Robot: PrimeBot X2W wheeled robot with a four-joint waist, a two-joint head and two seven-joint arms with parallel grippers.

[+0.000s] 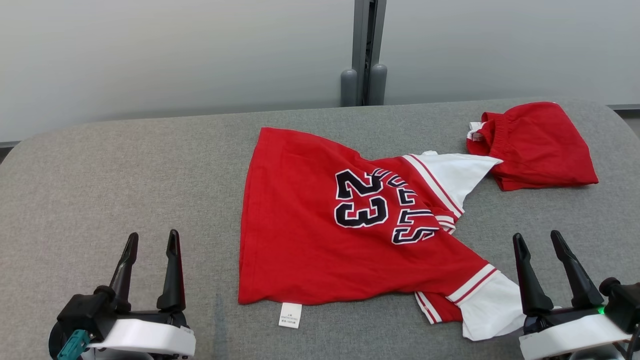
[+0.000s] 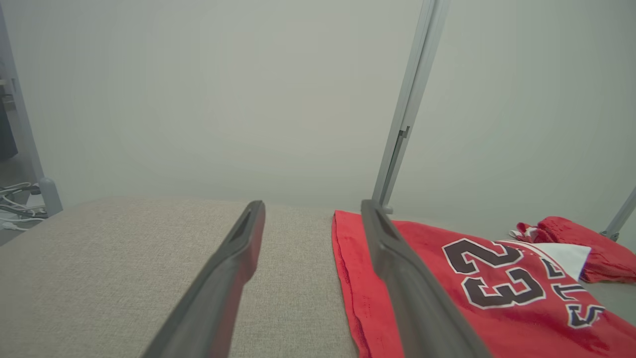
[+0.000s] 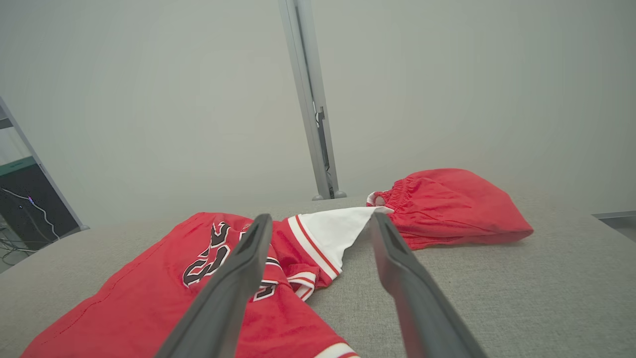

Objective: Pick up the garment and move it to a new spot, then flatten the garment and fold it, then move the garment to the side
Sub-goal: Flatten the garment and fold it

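A red jersey with a black "23" and white sleeves lies crumpled on the grey table, hem toward the left, sleeves toward the right. The same jersey fills the lower right of the left wrist view, and the jersey lies at lower left in the right wrist view. My left gripper stands open at the lower left, apart from the hem, nothing between its fingers. My right gripper stands open at the lower right, just beyond the near white sleeve.
Red shorts with an elastic waistband lie bunched at the table's far right, touching the far white sleeve. A grey post rises behind the table's far edge against a pale wall. Bare table spreads to the left of the jersey.
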